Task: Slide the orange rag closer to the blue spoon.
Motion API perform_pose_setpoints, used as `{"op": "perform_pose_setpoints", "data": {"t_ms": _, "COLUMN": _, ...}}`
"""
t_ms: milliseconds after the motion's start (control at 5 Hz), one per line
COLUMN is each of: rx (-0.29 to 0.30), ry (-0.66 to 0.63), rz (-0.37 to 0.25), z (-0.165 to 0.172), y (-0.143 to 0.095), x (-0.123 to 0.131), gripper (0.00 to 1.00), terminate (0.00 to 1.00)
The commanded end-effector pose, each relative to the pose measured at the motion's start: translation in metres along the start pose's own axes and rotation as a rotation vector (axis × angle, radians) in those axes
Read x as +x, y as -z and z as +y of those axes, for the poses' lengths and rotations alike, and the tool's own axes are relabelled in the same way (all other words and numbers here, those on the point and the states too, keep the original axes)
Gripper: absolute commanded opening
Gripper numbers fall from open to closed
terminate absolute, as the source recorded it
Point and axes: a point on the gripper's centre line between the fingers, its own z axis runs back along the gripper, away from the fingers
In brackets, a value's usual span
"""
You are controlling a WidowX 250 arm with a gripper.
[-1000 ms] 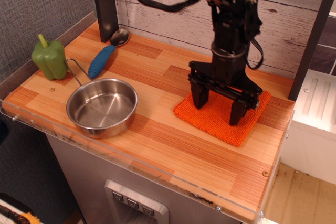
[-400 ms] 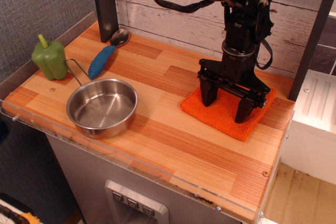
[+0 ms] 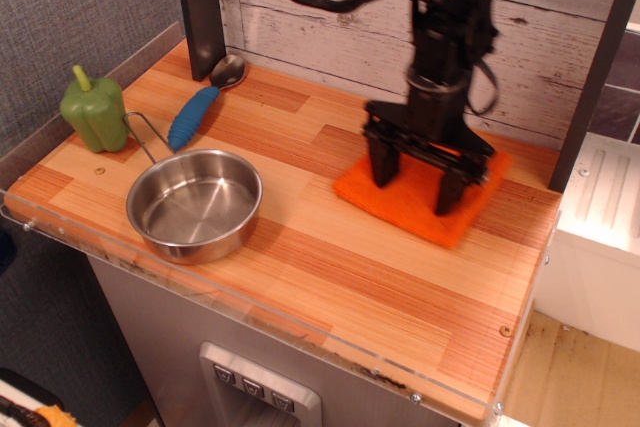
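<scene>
**user1:** orange rag sits at the right side of the wooden counter, toward the far edge, a bit blurry in the shot. the gripper is right on top of it with its two black fingers spread wide apart, both tips down on the cloth as far as i can tell. it isn't pinching anything, looks more like it's pressing flat. blue spoon is well apart from it, way over at the far left next to the dark post.

**user2:** yeah, so the risk i see is grip by friction only. if the tips press too lightly the rag just stays put and the fingers skate over the terry. too hard and the cloth could bunch up or fold under the leading finger instead of sliding.

**user1:** agreed. also the path. the steel bowl sits near left, and its wire handle pokes toward the spoon. a straight drag left along the far side looks clear to me, but drift toward the near side and the rag edge could shove the bowl.

**user2:** and overshoot. push too far and the rag hits the spoon and rolls it into the green pepper or against the wall. the spoon's shiny end is tucked close to the post, so there's not much room there.

**user1:** can't tell if one corner of the rag is lifted, the blur hides it.
</scene>
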Motion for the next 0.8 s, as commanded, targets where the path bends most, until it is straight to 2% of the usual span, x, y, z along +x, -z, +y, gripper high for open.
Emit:
{"op": "perform_pose_setpoints", "data": {"t_ms": 0, "rx": 0.039, "ry": -0.133, "rz": 0.029, "z": 0.070, "y": 0.003, "x": 0.001, "gripper": 1.00, "terminate": 0.00}}
{"op": "perform_pose_setpoints", "data": {"t_ms": 400, "rx": 0.053, "ry": -0.137, "rz": 0.047, "z": 0.110, "y": 0.000, "x": -0.001, "gripper": 1.00, "terminate": 0.00}}
{"op": "perform_pose_setpoints", "data": {"t_ms": 600, "rx": 0.054, "ry": -0.062, "rz": 0.049, "z": 0.124, "y": -0.005, "x": -0.001, "gripper": 1.00, "terminate": 0.00}}
